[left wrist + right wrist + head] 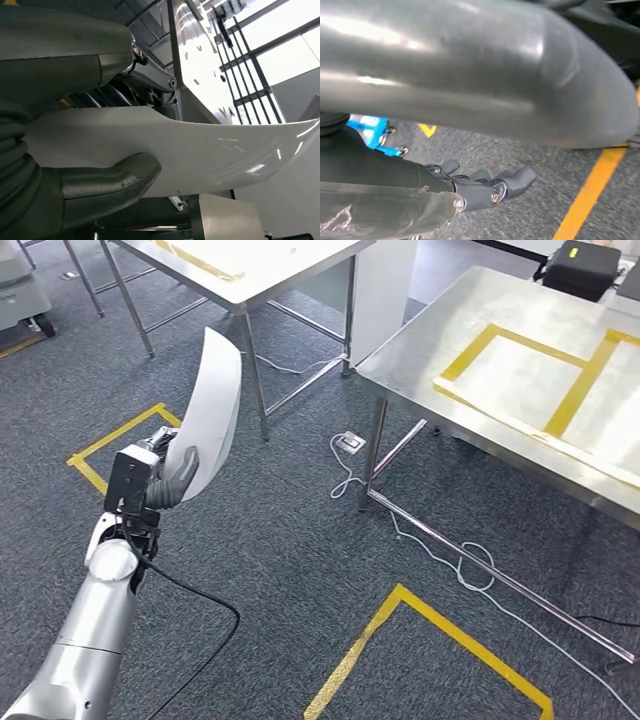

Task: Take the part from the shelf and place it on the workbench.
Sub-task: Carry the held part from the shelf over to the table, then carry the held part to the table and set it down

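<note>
1. Grey carpet [287, 540] marked with yellow floor tape [423, 615] is observed throughout, with white cables trailing across it.
2. A steel workbench [423, 350] bearing yellow taped rectangles is noted well ahead and to the right of the left hand [162, 475]; a second steel table [249, 285] stands ahead of that hand.
3. The left hand is found closed on the part [215, 405], a curved white panel. In the left wrist view the panel [196, 145] is seen clamped between the thick grey thumb [113, 182] on one face and the darker fingers [151, 80] on the other.
4. The panel is held by its lower end and rises above the hand, tilted. This carriage is judged to keep the long piece off the floor and away from table legs during transit.
5. The right hand [486, 185] is seen hanging over carpet and tape, fingers extended and apart, with nothing held.
6. Removal from the shelf is judged complete; placement is not yet done, since the part is well apart from the workbench.
7. The taped rectangles are judged to mark the intended set-down zone.
</note>
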Action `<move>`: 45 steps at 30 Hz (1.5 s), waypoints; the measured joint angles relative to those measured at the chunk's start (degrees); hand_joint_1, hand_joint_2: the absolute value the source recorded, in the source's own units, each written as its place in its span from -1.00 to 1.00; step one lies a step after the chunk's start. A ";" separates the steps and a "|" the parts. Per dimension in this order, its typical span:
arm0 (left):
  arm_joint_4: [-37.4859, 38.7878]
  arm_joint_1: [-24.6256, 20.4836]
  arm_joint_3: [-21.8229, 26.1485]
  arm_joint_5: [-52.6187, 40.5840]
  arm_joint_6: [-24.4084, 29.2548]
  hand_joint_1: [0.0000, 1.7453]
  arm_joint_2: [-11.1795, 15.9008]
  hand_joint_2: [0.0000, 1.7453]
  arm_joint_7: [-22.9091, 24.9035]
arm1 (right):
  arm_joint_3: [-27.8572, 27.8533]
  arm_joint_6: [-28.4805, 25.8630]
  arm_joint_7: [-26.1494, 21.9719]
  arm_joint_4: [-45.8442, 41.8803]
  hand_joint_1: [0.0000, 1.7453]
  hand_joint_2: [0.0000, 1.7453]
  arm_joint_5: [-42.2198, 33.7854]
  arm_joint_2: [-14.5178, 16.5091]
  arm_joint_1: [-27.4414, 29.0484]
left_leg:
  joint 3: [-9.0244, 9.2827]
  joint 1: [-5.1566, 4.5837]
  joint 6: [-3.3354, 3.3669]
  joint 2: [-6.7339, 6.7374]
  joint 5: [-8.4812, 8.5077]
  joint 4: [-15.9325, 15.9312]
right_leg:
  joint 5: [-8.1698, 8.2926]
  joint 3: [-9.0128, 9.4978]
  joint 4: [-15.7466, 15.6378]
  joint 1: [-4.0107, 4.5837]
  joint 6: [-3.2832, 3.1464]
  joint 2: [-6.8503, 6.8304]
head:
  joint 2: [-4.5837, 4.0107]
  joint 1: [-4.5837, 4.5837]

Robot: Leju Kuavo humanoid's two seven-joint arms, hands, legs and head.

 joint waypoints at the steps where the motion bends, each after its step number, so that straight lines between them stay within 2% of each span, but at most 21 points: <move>1: 0.22 -0.26 -0.06 -0.28 0.51 1.00 -0.05 1.00 0.26 | 0.01 -0.24 -0.29 0.00 -1.00 -1.00 -0.04 0.01 -0.07 | 0.14 -0.10 -0.30 0.54 -0.07 -0.15 | -0.12 0.00 -0.17 0.18 -0.32 0.41 | 0.00 -0.03; 3: 0.51 -0.86 -0.19 -0.40 0.87 1.00 -0.20 1.00 0.61 | 0.02 -0.66 -0.74 0.00 -1.00 -1.00 -0.08 0.01 -0.11 | 0.49 0.03 -0.99 0.90 -0.31 -0.31 | 0.07 -0.03 -0.51 0.08 -0.96 1.91 | 0.00 -0.08; 5: 0.64 -1.38 -0.24 -0.34 0.92 1.00 -0.20 1.00 0.81 | 0.02 -0.89 -0.96 0.00 -1.00 -1.00 -0.11 0.00 -0.17 | -0.51 0.23 -1.56 -1.53 -1.95 2.04 | 0.33 0.24 -0.94 -0.28 -1.63 3.22 | -0.01 -0.32; 8: 0.95 -1.43 -0.25 -0.46 1.09 1.00 0.02 1.00 0.93 | 0.03 -0.93 -1.17 0.00 -1.00 -1.00 -0.17 0.07 -0.46 | -6.18 0.32 -1.90 -4.80 -6.36 12.37 | 0.39 0.34 -1.05 -0.52 -2.19 5.43 | -0.01 -0.66; 10: 1.17 -1.31 -0.27 -1.91 2.51 1.00 0.11 1.00 1.18 | 0.04 -1.08 -1.42 0.00 -1.00 -1.00 -0.34 0.10 -0.53 | -8.34 0.33 -1.87 -5.09 -5.76 15.04 | 0.39 0.39 -1.02 -0.54 -2.21 7.26 | -0.01 -0.68; 12: 1.22 -1.52 -0.30 -4.18 5.11 1.00 0.10 1.00 1.85 | 0.04 -1.47 -1.59 0.00 -1.00 -1.00 -0.57 0.13 -0.53 | -6.45 0.44 -1.75 -5.80 -1.47 9.79 | 0.40 0.46 -0.90 -0.66 -2.03 9.03 | -0.01 -0.69; 14: 1.24 -1.89 -0.31 -5.28 6.67 1.00 0.08 1.00 2.60 | 0.06 -1.86 -1.49 0.00 -1.00 -1.00 -0.68 0.14 -0.59 | -3.30 0.72 -1.60 -8.12 1.59 2.78 | 0.35 0.25 -0.63 -0.66 -1.44 10.62 | -0.01 -0.68; 16: 1.36 -2.03 -0.37 -5.41 6.90 1.00 -0.01 1.00 2.92 | 0.14 -2.17 -1.19 0.00 -1.00 -1.00 -0.69 0.14 -0.52 | -2.00 0.74 -1.11 -9.26 1.92 0.00 | 0.44 -0.09 -0.69 -0.75 -0.64 11.88 | 0.00 -0.70; 18: 1.57 -2.05 -0.55 -5.30 6.75 1.00 -0.29 1.00 2.84 | 0.37 -2.47 -0.67 0.00 -1.00 -1.00 -0.69 0.14 -0.17 | -1.88 0.66 -0.30 -8.07 2.05 -0.25 | 0.63 -0.41 -1.00 -0.98 0.10 12.57 | 0.00 -0.72; 20: 1.79 -2.04 -0.69 -5.12 6.25 1.00 -0.54 1.00 2.27 | 0.68 -2.73 -0.10 0.00 -1.00 -1.00 -0.70 0.14 0.08 | -1.67 0.77 0.55 -6.76 2.21 -0.50 | -0.59 -1.59 1.01 -0.75 0.65 9.83 | 0.00 -0.40; 22: 2.04 -1.79 -0.74 -4.92 5.44 1.00 -0.54 1.00 1.51 | 0.93 -2.83 0.22 0.00 -1.00 -1.00 -0.74 0.15 0.08 | -1.53 0.65 1.10 -5.37 2.11 -0.58 | -3.96 -4.81 7.68 -0.58 1.02 5.64 | 0.00 -0.03; 24: 2.32 -1.38 -0.88 -4.77 4.69 1.00 -0.49 1.00 1.01 | 1.05 -2.80 0.31 0.00 -1.00 -1.00 -0.81 0.16 0.04 | -1.46 0.50 1.25 -3.88 1.95 -0.57 | -6.51 -8.23 14.49 -0.74 1.29 4.17 | 0.00 0.00; 25: 2.46 -1.19 -1.03 -4.73 4.43 1.00 -0.48 1.00 0.86 | 1.08 -2.79 0.34 0.00 -1.00 -1.00 -0.85 0.16 0.05 | -1.37 0.49 1.21 -3.13 1.84 -0.56 | -6.31 -8.60 15.26 -0.79 1.36 3.97 | 0.00 0.01; 28: 2.71 -0.97 -1.45 -4.69 4.09 1.00 -0.48 1.00 0.68 | 1.12 -2.80 0.41 0.00 -1.00 -1.00 -0.86 0.16 0.05 | -0.63 0.42 0.67 -1.03 1.28 -0.55 | -1.68 -3.39 5.92 -0.69 1.29 1.64 | 0.00 0.04; 30: 2.74 -1.07 -1.49 -4.63 4.01 1.00 -0.43 1.00 0.62 | 1.16 -2.81 0.42 0.00 -1.00 -1.00 -0.88 0.16 -0.05 | -0.13 0.05 0.07 0.08 0.84 -0.51 | 0.01 -0.18 0.30 -0.46 0.66 -0.18 | 0.00 -0.04; 33: 2.77 -1.24 -1.58 -4.16 3.32 1.00 -0.51 1.00 0.24 | 1.36 -2.87 0.40 0.00 -1.00 -1.00 -0.91 0.16 -0.14 | 0.43 -0.11 -0.90 1.66 0.50 -0.80 | 0.07 0.12 -0.50 -0.35 -0.56 1.33 | 0.00 -0.19; 36: 2.78 -1.32 -1.62 -3.56 2.62 1.00 -0.46 1.00 -0.28 | 1.46 -2.95 0.39 0.01 -1.00 -1.00 -1.04 0.16 -0.12 | -0.86 0.23 -1.78 -1.67 -2.12 2.75 | 0.34 0.44 -0.90 -0.87 -1.54 3.41 | 0.00 -0.53; 38: 2.81 -1.09 -1.61 -3.16 2.11 1.00 -0.36 1.00 -0.55 | 1.55 -3.01 0.39 0.01 -1.00 -1.00 -1.22 0.16 -0.24 | -4.73 0.25 -1.93 -4.36 -5.53 10.26 | 0.39 0.43 -0.91 -0.97 -1.93 4.90 | 0.00 -0.84; 40: 2.92 -0.77 -1.60 -2.86 1.60 1.00 -0.30 1.00 -0.77 | 1.76 -3.06 0.39 0.00 -1.00 -1.00 -1.37 0.16 -0.29 | -7.85 0.25 -1.91 -5.00 -6.41 15.26 | 0.39 0.41 -0.90 -0.99 -2.02 6.71 | 0.00 -0.95; 42: 2.99 -0.72 -1.60 -2.70 1.31 1.00 -0.30 1.00 -0.96 | 1.95 -3.13 0.40 0.00 -1.00 -1.00 -1.43 0.16 -0.23 | -7.07 0.29 -1.72 -5.38 -3.02 12.09 | 0.48 0.44 -0.88 -1.06 -1.87 8.49 | 0.00 -0.96; 45: 3.01 -0.87 -1.60 -2.63 1.18 1.00 -0.28 1.00 -1.09 | 2.10 -3.16 0.38 0.00 -1.00 -1.00 -1.44 0.16 -0.30 | -2.56 0.82 -1.50 -9.10 1.80 1.62 | 0.62 0.05 -0.64 -1.10 -1.02 10.91 | 0.00 -1.00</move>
